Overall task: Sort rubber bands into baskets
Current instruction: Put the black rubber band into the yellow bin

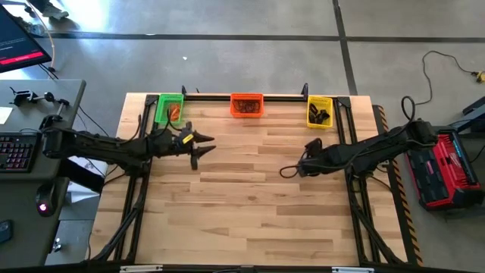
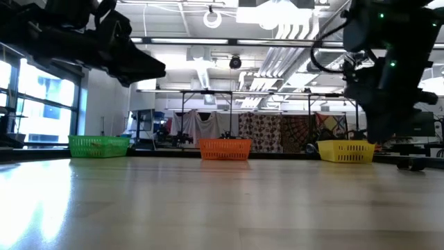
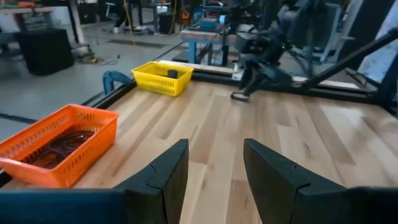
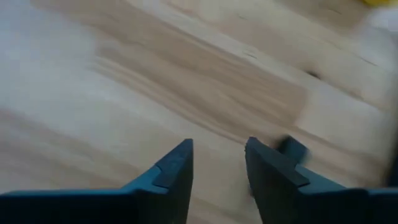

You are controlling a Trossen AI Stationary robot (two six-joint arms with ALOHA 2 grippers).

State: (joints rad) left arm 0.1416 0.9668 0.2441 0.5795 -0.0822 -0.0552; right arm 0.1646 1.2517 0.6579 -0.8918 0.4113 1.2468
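Observation:
Three mesh baskets stand along the table's far edge: green (image 1: 170, 108) with orange rubber bands (image 1: 175, 113), orange (image 1: 247, 105) with brown bands (image 3: 59, 142), and yellow (image 1: 319, 111) with black bands (image 1: 322, 117). The baskets also show in the low view: green (image 2: 99, 146), orange (image 2: 225, 148), yellow (image 2: 345, 151). My left gripper (image 1: 201, 149) is open and empty, above the table in front of the green basket. My right gripper (image 1: 311, 160) is open and empty, over the table by a black band in front of the yellow basket. I see one loose band on the table.
A black rail (image 1: 242, 96) runs behind the baskets at the far edge. Black frame bars (image 1: 356, 205) run along the table's left and right sides. A red and black case (image 1: 443, 167) lies on the floor to the right. A desk with a keyboard (image 1: 19, 152) stands to the left.

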